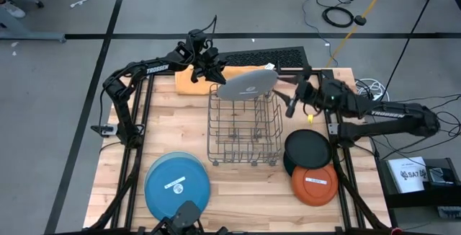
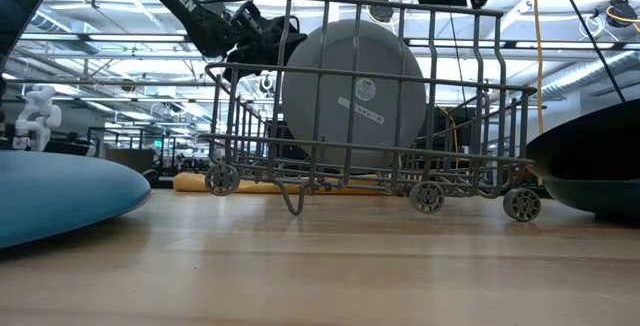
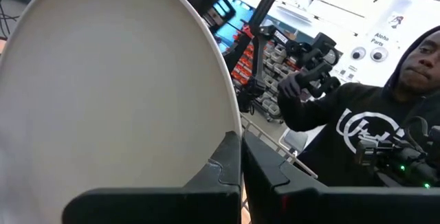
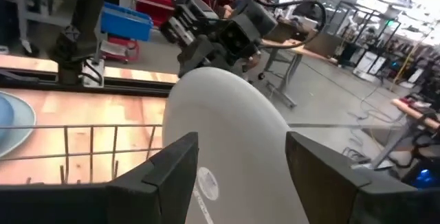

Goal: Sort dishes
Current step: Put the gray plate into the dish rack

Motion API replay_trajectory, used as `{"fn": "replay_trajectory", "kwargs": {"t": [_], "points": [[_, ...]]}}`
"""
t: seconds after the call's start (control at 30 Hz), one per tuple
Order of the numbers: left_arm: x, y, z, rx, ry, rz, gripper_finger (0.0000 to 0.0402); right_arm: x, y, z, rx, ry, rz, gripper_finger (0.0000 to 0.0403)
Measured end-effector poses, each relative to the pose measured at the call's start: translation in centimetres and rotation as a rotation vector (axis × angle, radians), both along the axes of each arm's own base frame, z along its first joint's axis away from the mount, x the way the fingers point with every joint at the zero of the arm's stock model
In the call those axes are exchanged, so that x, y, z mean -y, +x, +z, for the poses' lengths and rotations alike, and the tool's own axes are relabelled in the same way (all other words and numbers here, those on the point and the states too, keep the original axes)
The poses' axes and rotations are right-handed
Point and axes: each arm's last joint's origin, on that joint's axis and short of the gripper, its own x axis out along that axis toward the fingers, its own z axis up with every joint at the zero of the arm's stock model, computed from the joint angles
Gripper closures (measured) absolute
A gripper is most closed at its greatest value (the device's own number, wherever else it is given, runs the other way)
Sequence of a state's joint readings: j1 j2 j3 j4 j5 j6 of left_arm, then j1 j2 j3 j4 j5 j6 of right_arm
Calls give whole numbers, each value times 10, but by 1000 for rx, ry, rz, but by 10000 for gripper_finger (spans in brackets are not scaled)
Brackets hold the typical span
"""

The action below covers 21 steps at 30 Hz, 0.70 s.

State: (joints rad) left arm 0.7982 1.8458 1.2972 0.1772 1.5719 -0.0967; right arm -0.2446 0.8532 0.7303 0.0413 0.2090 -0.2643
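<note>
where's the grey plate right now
In the high view the grey plate is tilted over the far edge of the wire rack, its left rim gripped by the left claw; the open right claw sits just to its right.

Matt grey plate, metal wire rack

Rack top: blocked at frame centre by the grey plate standing over the wire rack.
Rack flanks: bare tabletop left of the rack.
Lower frame: blue plate left; black plate and orange plate right.
</note>
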Motion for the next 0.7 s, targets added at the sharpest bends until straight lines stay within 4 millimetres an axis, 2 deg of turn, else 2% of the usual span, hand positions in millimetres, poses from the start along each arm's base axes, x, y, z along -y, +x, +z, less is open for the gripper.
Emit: {"fn": "replay_trajectory", "kwargs": {"t": [0.13, 0.33, 0.5, 0.63, 0.7], "points": [[0, 0, 0, 0, 0, 0, 401, 15, 1, -5, -11, 54, 45, 190], [0, 0, 0, 0, 0, 1, 402, 27, 26, -30, -136, 83, 46, 219], [0, 0, 0, -1, 1, 2, 401, 22, 50, -42, -157, 21, 108, 293], [0, 0, 0, -1, 1, 2, 401, 19, 63, -50, -165, 0, 134, 373], [0, 0, 0, 0, 1, 2, 397, 22, 67, -57, -191, 19, 121, 395]]}}
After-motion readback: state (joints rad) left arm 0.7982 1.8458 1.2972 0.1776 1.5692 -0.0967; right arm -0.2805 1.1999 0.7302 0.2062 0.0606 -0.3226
